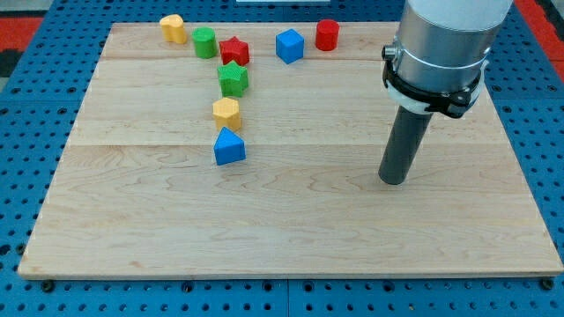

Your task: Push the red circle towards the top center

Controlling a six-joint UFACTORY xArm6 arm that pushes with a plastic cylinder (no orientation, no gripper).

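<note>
The red circle (pixel 328 34) is a short red cylinder near the view's top edge of the wooden board (pixel 291 220), right of centre. My tip (pixel 393 180) rests on the board at the view's right, well below and to the right of the red circle, apart from every block. A blue cube (pixel 289 46) sits just left of the red circle. A red star (pixel 234 51) lies further left.
A green cylinder (pixel 204 42) and a yellow block (pixel 173 28) sit at the top left. A green star (pixel 233 79), a yellow hexagon (pixel 226 114) and a blue triangular block (pixel 229 147) form a column left of centre. The arm's grey body (pixel 445 44) overhangs the right side.
</note>
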